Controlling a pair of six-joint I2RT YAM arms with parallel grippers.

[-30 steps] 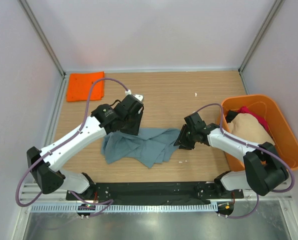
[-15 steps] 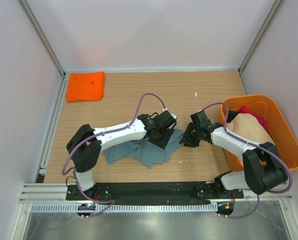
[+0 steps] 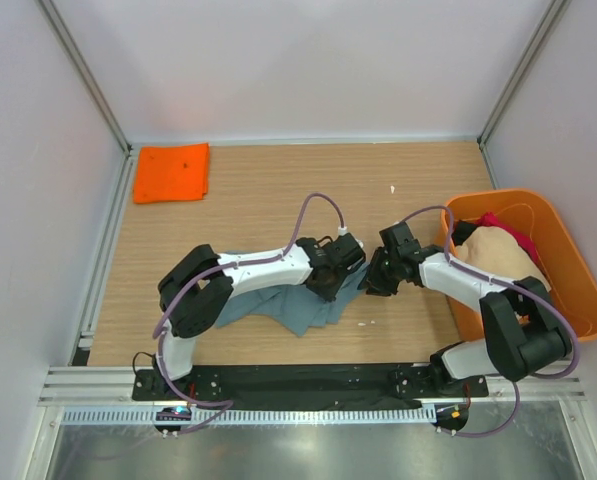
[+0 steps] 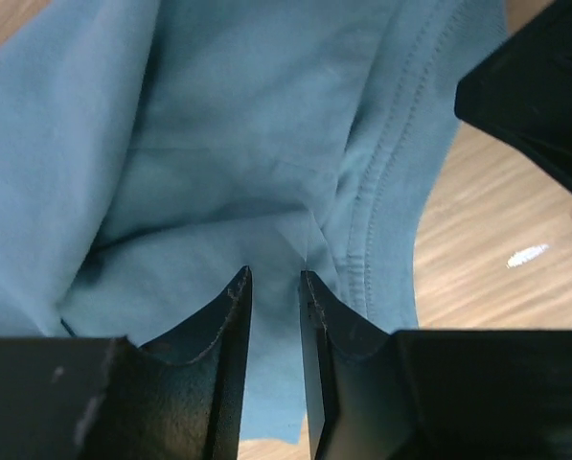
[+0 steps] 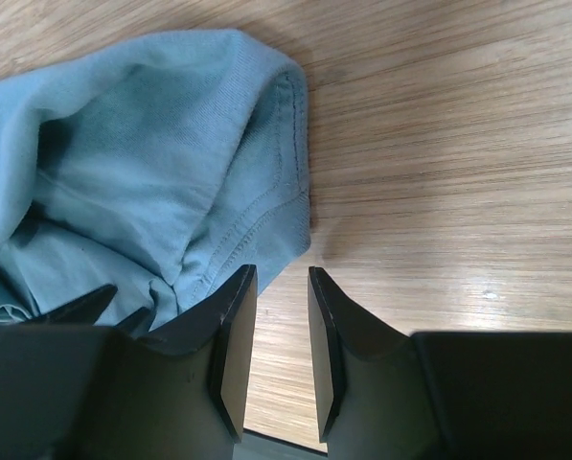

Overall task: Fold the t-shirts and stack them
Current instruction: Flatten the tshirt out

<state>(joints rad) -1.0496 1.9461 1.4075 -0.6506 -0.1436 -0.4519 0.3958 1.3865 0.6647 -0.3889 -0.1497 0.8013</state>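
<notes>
Left gripper (image 4: 274,278) shifted onto t-shirt (image 4: 247,125) hem.

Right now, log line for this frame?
crumpled grey-blue cloth t-shirt: unfolded | left fingers: over it, grip unclear | right fingers: apart, beside its hem

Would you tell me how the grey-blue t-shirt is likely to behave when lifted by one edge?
The grey-blue t-shirt lies crumpled in soft folds, so it will probably droop limply. It looks thin, so likely light. Pushed across the smooth table, it would probably bunch up.
</notes>
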